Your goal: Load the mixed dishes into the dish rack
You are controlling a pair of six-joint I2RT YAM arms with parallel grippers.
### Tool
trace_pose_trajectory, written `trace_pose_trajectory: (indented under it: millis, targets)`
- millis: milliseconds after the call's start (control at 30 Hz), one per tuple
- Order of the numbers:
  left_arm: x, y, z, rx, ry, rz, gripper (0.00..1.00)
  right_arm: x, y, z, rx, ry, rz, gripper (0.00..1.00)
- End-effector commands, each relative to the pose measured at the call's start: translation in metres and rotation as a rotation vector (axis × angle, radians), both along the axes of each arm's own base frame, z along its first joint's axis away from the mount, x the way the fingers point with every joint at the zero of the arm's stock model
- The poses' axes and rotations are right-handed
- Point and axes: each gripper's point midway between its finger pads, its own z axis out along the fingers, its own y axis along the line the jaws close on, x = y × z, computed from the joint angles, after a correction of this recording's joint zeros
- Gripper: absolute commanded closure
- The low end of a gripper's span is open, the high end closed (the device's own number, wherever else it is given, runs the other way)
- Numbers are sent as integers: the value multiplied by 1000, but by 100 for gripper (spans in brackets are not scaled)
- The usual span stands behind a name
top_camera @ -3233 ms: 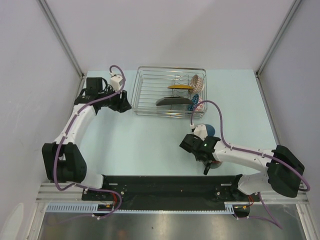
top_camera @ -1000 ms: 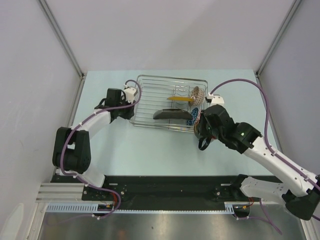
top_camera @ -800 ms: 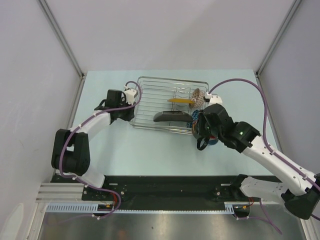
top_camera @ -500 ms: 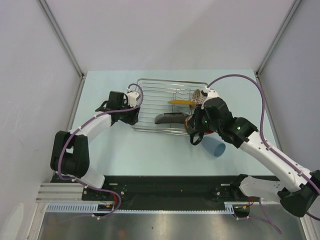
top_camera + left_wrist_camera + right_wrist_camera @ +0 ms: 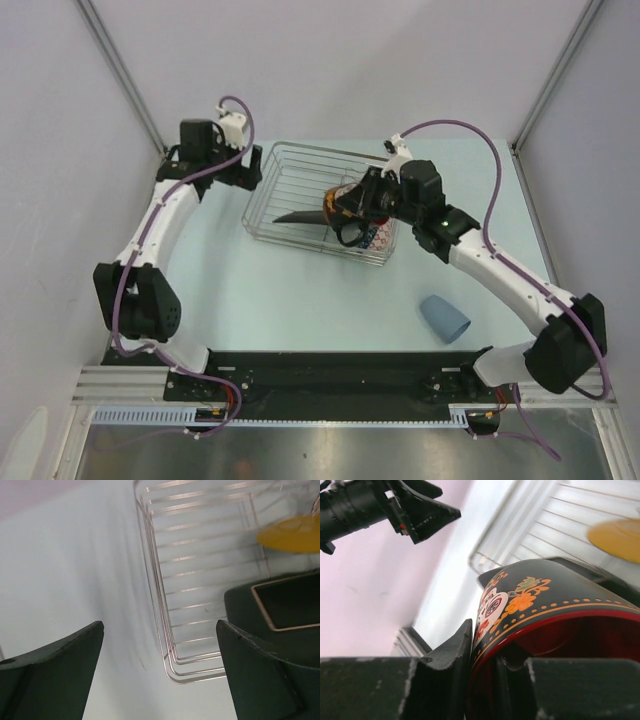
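The dish rack [image 5: 290, 190] is a silver wire basket at the table's back centre. In it leans the dark square plate [image 5: 298, 215], whose dark centre [image 5: 289, 528] shows in the left wrist view. The blue patterned bowl [image 5: 379, 238] stands at the rack's right end. My right gripper [image 5: 358, 203] hangs over the rack, shut on the wall of the dark mug [image 5: 545, 605] with red inside, one finger outside and one inside. The left gripper [image 5: 245, 172] is open beside the rack's far left corner [image 5: 170, 665], holding nothing. The light-blue cup [image 5: 443, 318] lies on its side at the near right.
Grey side walls with metal posts close in the table on the left and right. The black base rail [image 5: 330, 375] runs along the near edge. The left gripper [image 5: 417, 507] shows in the right wrist view, high above the rack's left edge.
The left gripper let go of the rack's left edge, opened and drew back to the far left. The right arm carried the mug over the rack. The rack slid left and turned.
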Motion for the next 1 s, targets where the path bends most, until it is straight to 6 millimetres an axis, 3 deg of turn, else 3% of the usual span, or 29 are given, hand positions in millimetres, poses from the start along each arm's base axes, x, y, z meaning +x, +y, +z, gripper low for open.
trace_pose_trajectory:
  millis: [0,133,200,433,567,967]
  targets:
    - [-14,-6,74,-88,-97,-28,0,11,33,149,421,-425,109,100]
    - [-33,-17,89,-149,-113,-70,0,16,32,171,556,-466,125,100]
    - [-36,-18,86,-153,-112,-77,0,16,29,178,569,-481,119,100]
    - [-39,-10,8,-95,-2,-59,0,4,16,176,432,-511,72,100]
    - [-32,-7,-24,-73,56,-49,0,3,10,174,392,-518,50,100]
    - [-11,26,-48,102,32,57,0,-2,12,160,341,-493,68,100]
